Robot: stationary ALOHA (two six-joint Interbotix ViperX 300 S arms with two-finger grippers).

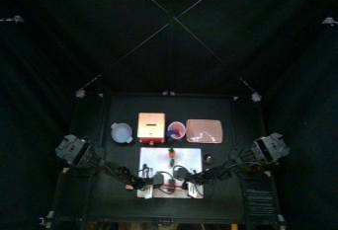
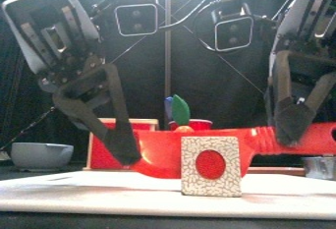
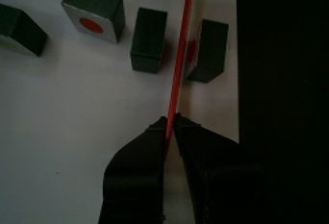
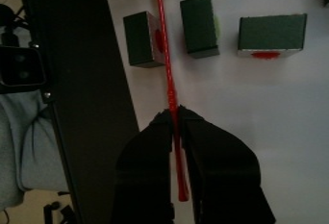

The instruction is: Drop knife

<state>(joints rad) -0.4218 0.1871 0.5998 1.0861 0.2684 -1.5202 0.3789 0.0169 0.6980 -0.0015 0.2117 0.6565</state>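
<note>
A thin red knife (image 2: 155,150) hangs level above the white board (image 2: 79,190), held at both ends. My left gripper (image 2: 124,152) is shut on one end; in the left wrist view the knife (image 3: 182,64) runs edge-on out of the closed gripper (image 3: 171,128). My right gripper (image 2: 289,135) is shut on the other end; the right wrist view shows the knife (image 4: 164,55) passing between its closed fingertips (image 4: 174,122). In the top view both grippers (image 1: 145,179) (image 1: 199,175) sit over the board's front half.
A white cube with a red dot (image 2: 211,166) stands on the board in front of the knife. Several dark blocks (image 3: 150,37) (image 4: 199,21) stand beneath it. Behind the board are a grey bowl (image 1: 122,131), a red box (image 1: 152,127) and a pink plate (image 1: 204,130).
</note>
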